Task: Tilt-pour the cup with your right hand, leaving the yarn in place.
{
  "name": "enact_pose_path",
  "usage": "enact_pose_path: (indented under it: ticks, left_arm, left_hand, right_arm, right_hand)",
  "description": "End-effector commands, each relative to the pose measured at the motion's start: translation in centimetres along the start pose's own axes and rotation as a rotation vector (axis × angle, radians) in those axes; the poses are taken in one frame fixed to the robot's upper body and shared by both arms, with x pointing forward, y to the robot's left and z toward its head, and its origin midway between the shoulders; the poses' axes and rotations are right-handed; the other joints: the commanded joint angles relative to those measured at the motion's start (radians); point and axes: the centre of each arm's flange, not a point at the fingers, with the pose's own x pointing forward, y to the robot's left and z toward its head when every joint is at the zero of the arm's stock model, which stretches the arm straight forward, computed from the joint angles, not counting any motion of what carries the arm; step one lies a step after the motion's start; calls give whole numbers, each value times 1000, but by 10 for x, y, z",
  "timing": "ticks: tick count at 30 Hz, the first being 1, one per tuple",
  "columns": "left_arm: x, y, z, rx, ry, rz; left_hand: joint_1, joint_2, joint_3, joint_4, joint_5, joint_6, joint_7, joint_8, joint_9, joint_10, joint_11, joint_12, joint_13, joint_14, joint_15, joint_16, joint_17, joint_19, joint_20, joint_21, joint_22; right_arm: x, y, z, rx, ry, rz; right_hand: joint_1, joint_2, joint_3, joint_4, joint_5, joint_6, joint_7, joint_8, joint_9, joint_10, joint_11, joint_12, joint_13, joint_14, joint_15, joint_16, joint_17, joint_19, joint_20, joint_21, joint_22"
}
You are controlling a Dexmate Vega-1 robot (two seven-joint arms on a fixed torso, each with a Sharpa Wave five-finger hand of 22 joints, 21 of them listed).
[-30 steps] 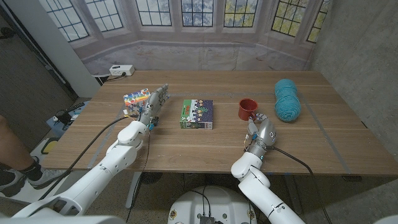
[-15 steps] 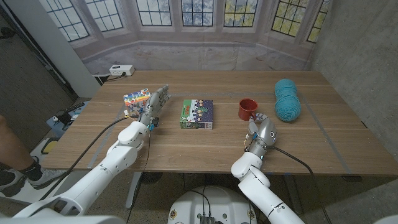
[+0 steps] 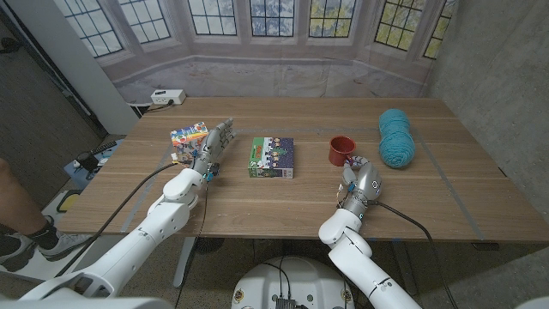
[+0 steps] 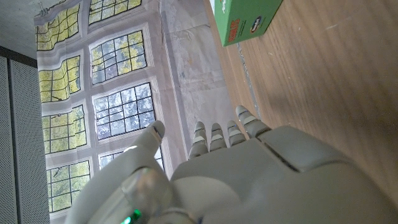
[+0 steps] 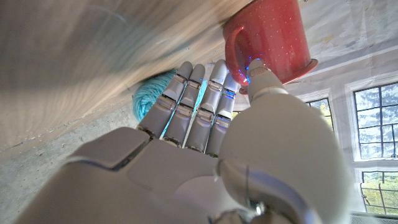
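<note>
A red speckled cup [image 3: 340,151] stands upright on the wooden table [image 3: 292,193], its handle toward my right hand [image 3: 358,181]. That hand holds nothing and sits just short of the cup, fingers stretched toward it. In the right wrist view the fingertips [image 5: 205,71] come close to the cup [image 5: 273,37] and its handle, and I cannot tell whether they touch. The teal yarn [image 3: 395,138] lies to the right of the cup, and shows past the fingers as teal yarn [image 5: 149,96]. My left hand [image 3: 212,148] is open at the left, fingers apart.
A green box [image 3: 272,158] lies at mid-table, seen too in the left wrist view [image 4: 245,18]. A colourful small box [image 3: 189,140] sits beside my left hand. A white power strip [image 3: 167,97] lies on the table's far left corner.
</note>
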Motion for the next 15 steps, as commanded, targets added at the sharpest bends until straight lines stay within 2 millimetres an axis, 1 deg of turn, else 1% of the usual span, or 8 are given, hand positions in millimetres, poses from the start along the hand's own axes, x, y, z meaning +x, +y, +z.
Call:
enact_pose_path:
  ticks: [1,8,15]
  left_arm:
    - [4,1,-1,-5,4,-4]
    - [7,1,-3,-7,10,-12]
    - [12,-3,-4,-9,11,-24]
  left_hand:
    - [11,-1,3,-6,7,9,3,1,6,9,1,4,6,7,4,5,3,10,-2,-3,2]
    - [11,-1,2,-7,7,10,4,1,6,9,2,3,6,7,4,4,3,11,-2,-3,2]
    - [12,-1,1,-7,7,11,3,1,6,11,2,4,6,8,3,5,3,10,-2,-3,2]
  right_arm:
    - [3,3,2,3,0,0]
    - [3,3,4,2,6,-2]
    - [1,-1,2,0,10,-1]
  right_hand:
    - [16,2,-1,2,2,16,-5,4,3,10,-3,10,6,15,-111,8,6,12,-33,6,5]
    - [30,9,-3,0,1,35,-1,8,5,26,-5,24,16,33,-119,19,14,15,-35,6,6]
    - [34,11,-5,0,0,37,0,6,6,27,-6,29,21,34,-119,21,18,16,-37,6,6]
